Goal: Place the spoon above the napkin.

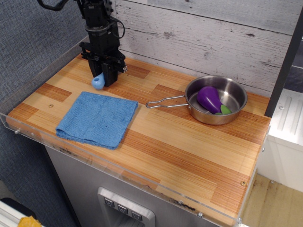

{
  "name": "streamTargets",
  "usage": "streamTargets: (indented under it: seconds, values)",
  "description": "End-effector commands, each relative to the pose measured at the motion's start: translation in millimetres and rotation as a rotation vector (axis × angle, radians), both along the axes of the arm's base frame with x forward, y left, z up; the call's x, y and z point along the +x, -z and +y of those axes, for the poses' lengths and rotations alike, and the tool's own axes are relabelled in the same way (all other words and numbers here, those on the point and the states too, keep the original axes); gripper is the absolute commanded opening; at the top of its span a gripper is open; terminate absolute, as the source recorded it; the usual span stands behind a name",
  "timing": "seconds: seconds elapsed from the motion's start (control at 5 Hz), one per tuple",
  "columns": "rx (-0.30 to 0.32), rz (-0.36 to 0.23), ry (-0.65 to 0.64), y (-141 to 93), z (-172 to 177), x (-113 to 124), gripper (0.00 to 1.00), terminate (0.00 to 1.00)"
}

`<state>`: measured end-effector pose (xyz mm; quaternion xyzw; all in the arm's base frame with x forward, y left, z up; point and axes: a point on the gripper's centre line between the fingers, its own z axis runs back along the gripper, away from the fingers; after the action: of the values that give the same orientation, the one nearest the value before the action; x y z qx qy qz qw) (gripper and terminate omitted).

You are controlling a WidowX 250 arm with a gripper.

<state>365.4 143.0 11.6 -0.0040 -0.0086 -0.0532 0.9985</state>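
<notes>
Steel pan [217,100] on wooden counter [180,142]; inside — purple eggplant [209,99], probably toy.

Bright, even light, sharp focus throughout; soft glare on the steel pan [218,100].

Whitewashed plank wall [213,33] behind wooden counter [180,146].
</notes>
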Motion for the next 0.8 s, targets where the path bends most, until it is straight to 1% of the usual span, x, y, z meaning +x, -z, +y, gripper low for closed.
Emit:
streamTargets:
  seconds: [0.0, 0.2, 0.4, 0.6]
  values:
    - [0.067, -0.014, 0.023, -24.5, -5.9, 2.4, 1.00, 0.00]
    - [0.064, -0.049, 0.045, -59.7, -14.0, -7.4, 1.00, 0.00]
    - [0.059, -0.091, 0.045, -95.3, -29.7, -23.4, 1.00, 0.00]
    - [0.007, -0.111, 0.041, -113.0, -49.0, -45.8, 1.00, 0.00]
